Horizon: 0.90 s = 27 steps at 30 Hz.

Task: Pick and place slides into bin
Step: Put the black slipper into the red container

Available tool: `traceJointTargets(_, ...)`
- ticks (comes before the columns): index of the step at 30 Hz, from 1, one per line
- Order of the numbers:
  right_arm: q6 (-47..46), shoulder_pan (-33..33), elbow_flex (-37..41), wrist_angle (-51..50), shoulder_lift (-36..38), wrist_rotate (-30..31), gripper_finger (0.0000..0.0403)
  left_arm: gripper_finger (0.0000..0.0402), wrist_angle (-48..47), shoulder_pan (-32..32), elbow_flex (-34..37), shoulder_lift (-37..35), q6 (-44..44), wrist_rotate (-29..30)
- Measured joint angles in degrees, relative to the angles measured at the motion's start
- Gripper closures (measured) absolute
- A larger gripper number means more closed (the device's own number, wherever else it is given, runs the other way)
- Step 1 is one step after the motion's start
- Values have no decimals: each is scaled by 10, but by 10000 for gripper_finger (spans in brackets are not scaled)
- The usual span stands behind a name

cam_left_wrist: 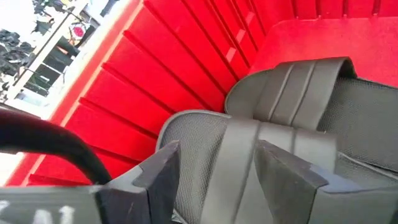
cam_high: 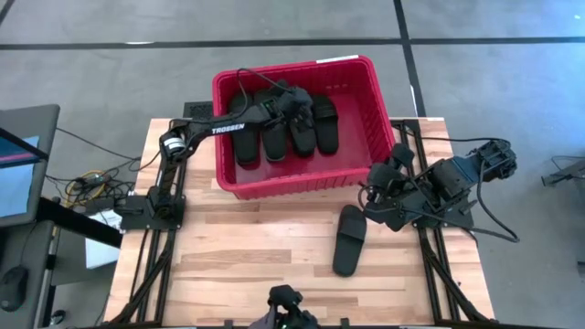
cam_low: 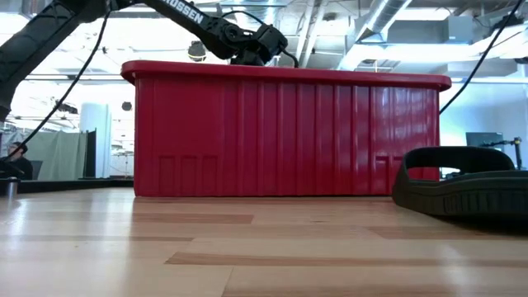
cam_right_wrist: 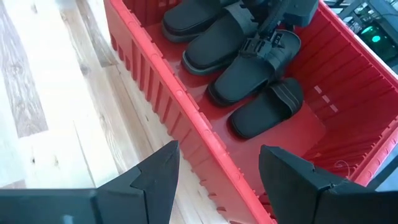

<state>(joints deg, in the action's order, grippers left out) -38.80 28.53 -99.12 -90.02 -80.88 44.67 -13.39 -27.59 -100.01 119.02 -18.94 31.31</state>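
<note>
The left gripper (cam_high: pixel 294 100) is reaching into the bin (cam_high: pixel 366 66) from the table's left side, hanging over the row of slides inside. In the left wrist view its fingers (cam_left_wrist: pixel 158 174) are standing apart on either side of the strap of a slide (cam_left_wrist: pixel 249 155), with gaps showing on both sides, so it is gripping nothing. In the low view the same gripper (cam_low: pixel 257 45) is showing just above the bin's rim (cam_low: pixel 289 73).

Four black slides (cam_high: pixel 274 128) are lying side by side on the bin's floor, toward its left half; the right half of the floor is showing bare red. The bin is sitting at the far edge of the table (cam_high: pixel 238 265).

The right gripper (cam_high: pixel 388 178) is waiting just outside the bin's near right corner, its fingers (cam_right_wrist: pixel 158 171) part open and holding nothing, looking across the bin's wall (cam_right_wrist: pixel 186 106).

One more black slide (cam_high: pixel 349 239) is lying on the table, near the bin's near right corner and beside the right arm.
</note>
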Motion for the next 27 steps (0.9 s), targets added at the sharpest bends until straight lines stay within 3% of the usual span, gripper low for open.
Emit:
traceJointTargets(14,-2,0,0,0,0,2,196,209,18,25,0,-17,-49,11)
traceJointTargets(27,-2,0,0,0,0,6,196,209,42,56,0,-134,-80,0)
